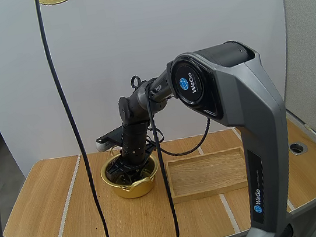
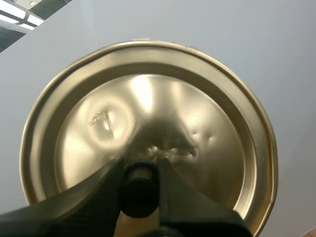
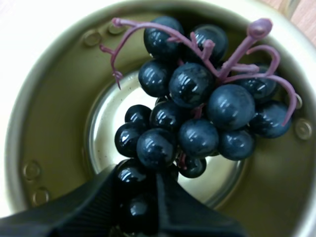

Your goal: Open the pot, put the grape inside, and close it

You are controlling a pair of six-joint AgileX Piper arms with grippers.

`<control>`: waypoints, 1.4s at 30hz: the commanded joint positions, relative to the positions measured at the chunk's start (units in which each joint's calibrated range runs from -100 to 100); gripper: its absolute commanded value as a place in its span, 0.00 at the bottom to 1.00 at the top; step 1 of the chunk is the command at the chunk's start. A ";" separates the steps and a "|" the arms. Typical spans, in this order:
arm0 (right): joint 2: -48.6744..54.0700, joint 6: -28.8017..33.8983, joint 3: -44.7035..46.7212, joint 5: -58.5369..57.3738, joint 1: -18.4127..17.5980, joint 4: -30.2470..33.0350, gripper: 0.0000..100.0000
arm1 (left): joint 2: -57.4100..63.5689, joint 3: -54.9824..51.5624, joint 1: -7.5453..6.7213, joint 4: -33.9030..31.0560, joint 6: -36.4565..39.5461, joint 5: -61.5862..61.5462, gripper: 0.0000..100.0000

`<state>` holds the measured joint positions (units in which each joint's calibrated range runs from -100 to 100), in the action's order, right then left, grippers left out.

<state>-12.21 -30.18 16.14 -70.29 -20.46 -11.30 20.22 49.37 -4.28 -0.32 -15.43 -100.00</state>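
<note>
While my left pincer [image 2: 139,190] clamps the lid [image 2: 163,98] aloft, my right pincer [image 3: 140,197] grips the grapes [image 3: 195,111] inside the pot [image 1: 134,188], left of the tray [image 1: 208,174]. Step: depositing. Next, likely: release, withdraw, re-lid.

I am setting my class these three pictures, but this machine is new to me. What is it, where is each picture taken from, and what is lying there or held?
It is a robot with two arms, each ending in two black jaws. The high view looks down over a wooden table from behind: the right arm reaches into a gold pot, a wooden tray beside it. The other cameras ride on the wrists. One shows the left jaws pinching the knob of the lid, held up off the pot. The other shows the right jaws holding a bunch of grapes inside the pot.
</note>
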 commanded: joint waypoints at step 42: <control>42.99 0.03 -0.40 -8.39 -0.01 2.71 1.00 | 0.58 0.40 -0.04 -0.92 0.33 1.58 0.00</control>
<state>27.40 -30.07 16.14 -75.37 -20.46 -9.78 20.22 49.37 -4.28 -0.32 -15.43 -100.00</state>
